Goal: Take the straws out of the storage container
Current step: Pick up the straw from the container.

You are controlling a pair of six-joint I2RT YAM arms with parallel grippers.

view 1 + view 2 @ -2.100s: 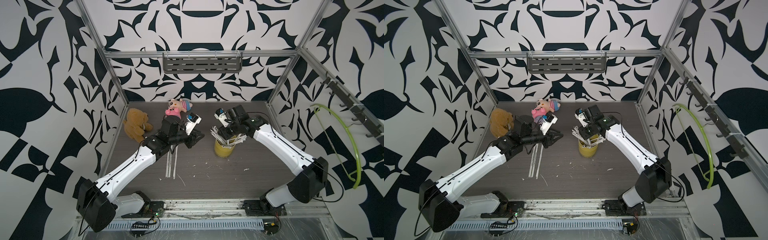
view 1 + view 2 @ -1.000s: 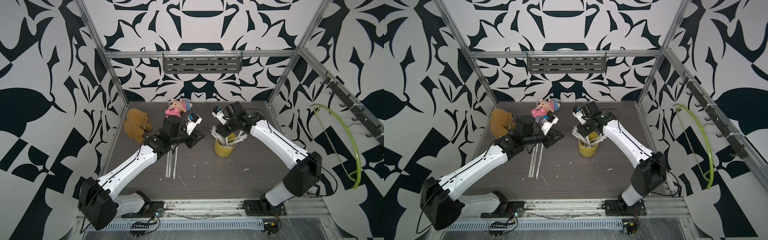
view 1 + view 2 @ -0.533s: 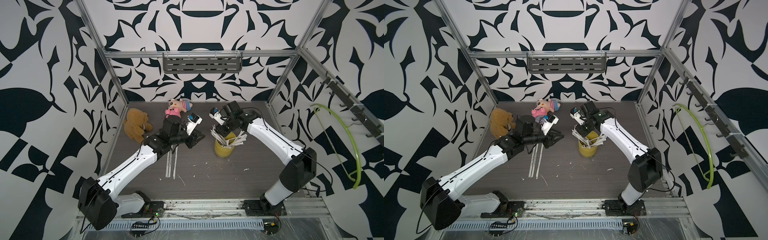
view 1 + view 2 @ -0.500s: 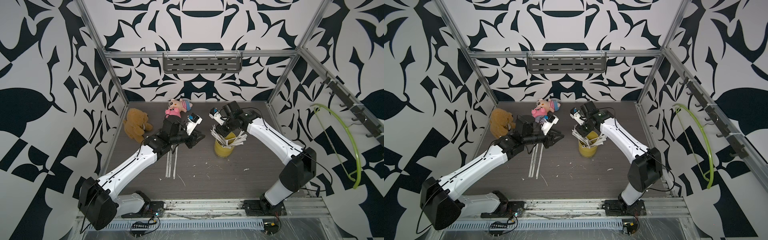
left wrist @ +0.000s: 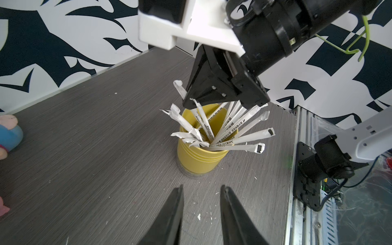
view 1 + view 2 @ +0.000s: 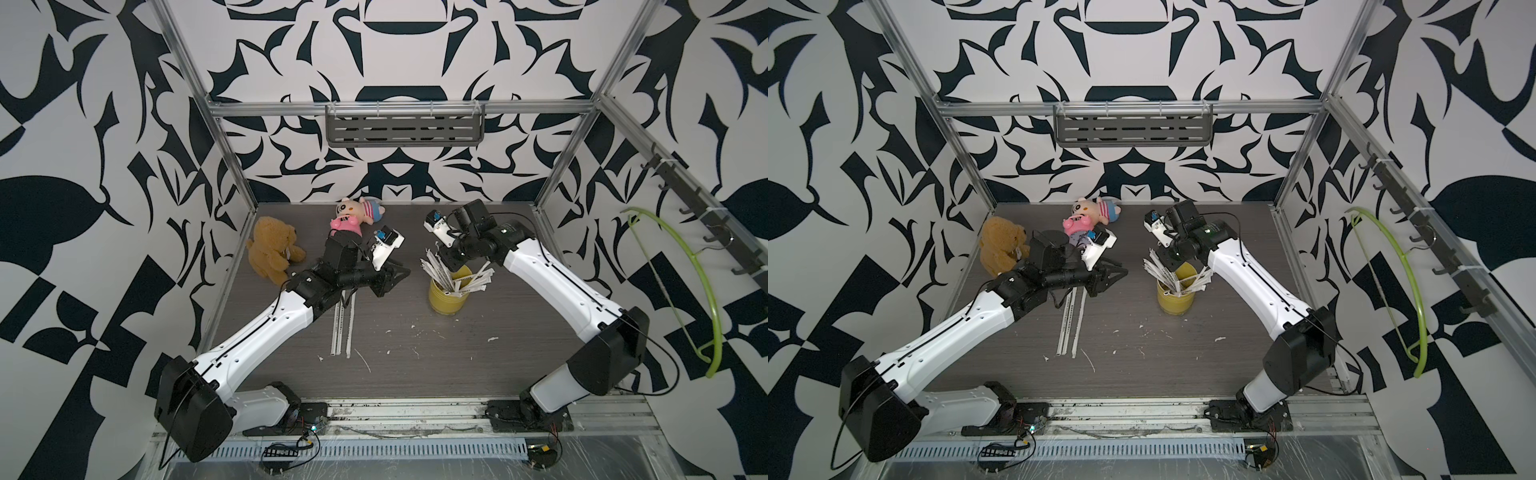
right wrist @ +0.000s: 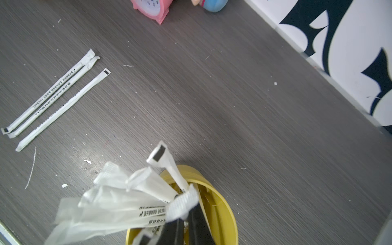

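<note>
1. The right gripper [image 7: 186,218] is closed on the crimped paper end of one of the straws [image 5: 233,125]. It is a thin pinch right at the tip (we cannot tell whether a second wrapper is caught in it too).
2. The left gripper [image 5: 201,203] is about half open with nothing in it. It sits over the table [image 6: 457,361] near the cup [image 6: 449,297], on the side toward the left edge, and does not touch it.
3. Our worry is that the hold is on flimsy paper, so a quick pull could tear the tip or let it slip free.
4. The bundle also fans out and crosses inside the cup. The lifted straw could drag its neighbours over the rim or tip the cup — nothing is bracing it.
5. The cup stands upright about midway between the front and back edges, a little right of the middle, directly under the right gripper. Most of the straws stand in it, leaning out on all sides, with their ends reaching up to the fingers.
6. Three more straws [image 7: 57,99] lie flat side by side left of the middle, well apart from the cup — their far ends run under the left arm.
</note>
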